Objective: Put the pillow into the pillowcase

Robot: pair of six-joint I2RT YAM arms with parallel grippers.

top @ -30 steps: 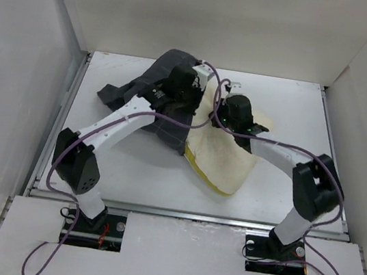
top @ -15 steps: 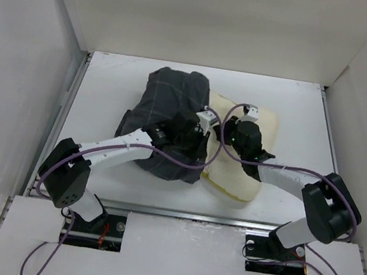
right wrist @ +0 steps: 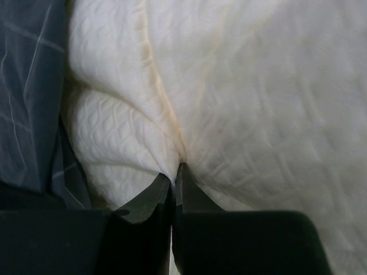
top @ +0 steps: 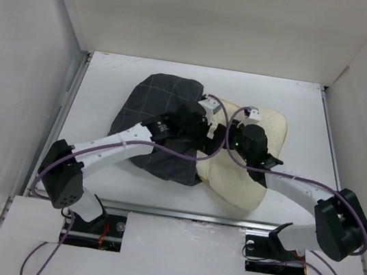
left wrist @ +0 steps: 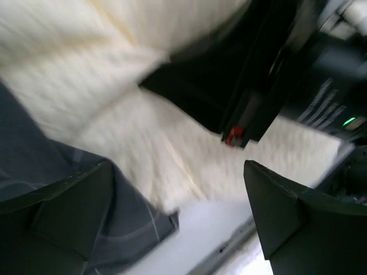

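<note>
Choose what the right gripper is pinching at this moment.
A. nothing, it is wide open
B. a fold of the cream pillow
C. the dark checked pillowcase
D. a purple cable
B: in the right wrist view the right gripper is closed, its tips together on a seam fold of the pillow; the pillowcase lies at the left edge of that view.

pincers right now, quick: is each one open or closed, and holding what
left pincer: open, fingers wide apart over the pillowcase edge.
right pincer: closed on a fold of the pillow.
</note>
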